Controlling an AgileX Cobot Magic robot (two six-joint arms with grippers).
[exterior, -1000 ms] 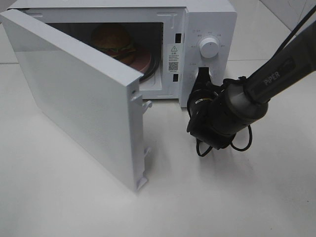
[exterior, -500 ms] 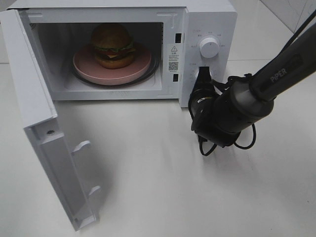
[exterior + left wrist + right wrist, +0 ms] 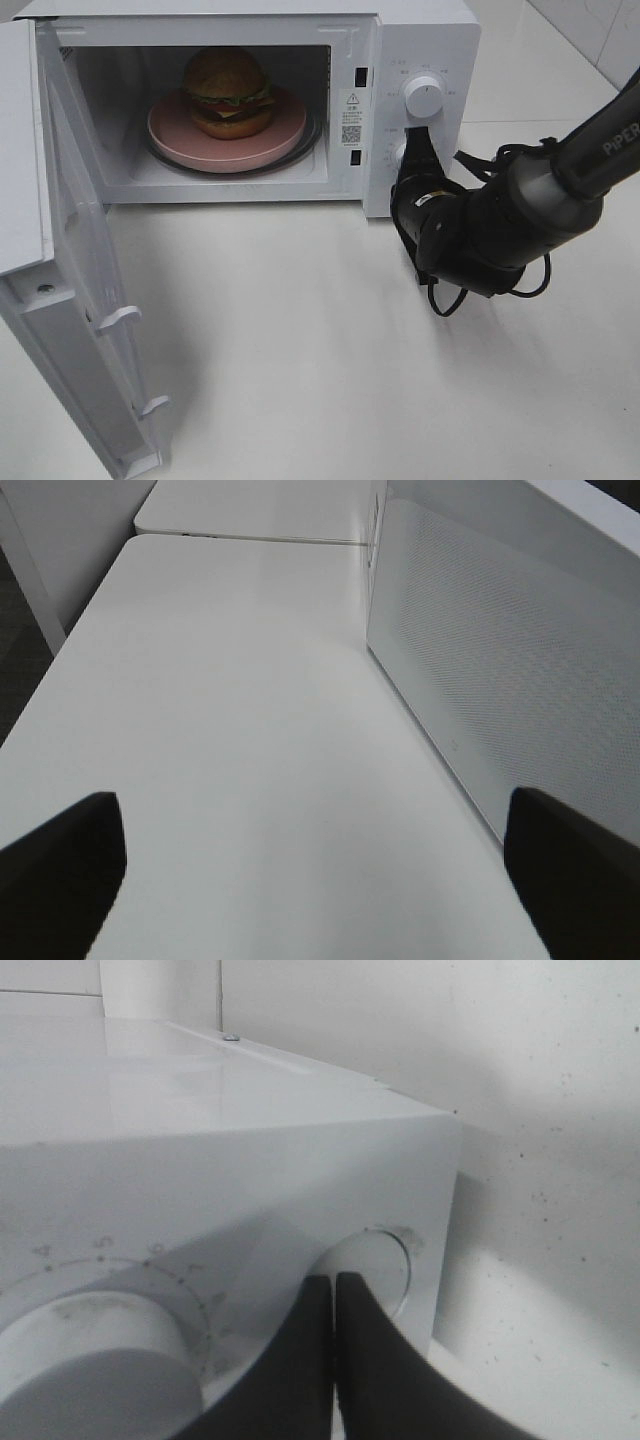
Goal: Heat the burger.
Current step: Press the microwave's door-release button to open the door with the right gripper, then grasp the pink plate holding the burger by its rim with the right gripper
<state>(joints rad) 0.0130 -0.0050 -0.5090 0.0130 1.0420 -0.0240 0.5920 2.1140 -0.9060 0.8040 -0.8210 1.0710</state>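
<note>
Sitting on one plate (image 3: 282, 135), one burger (image 3: 227, 88)

Burger (image 3: 226, 90) upright inside open microwave (image 3: 420, 40)

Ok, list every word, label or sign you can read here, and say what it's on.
"PiPER": on the right arm, running off the picture's edge.
Warning triangle and QR code: on the sticker on the microwave's front. Its print is too small to read.
Markings around the upper dial: too small and blurred to read.
</note>
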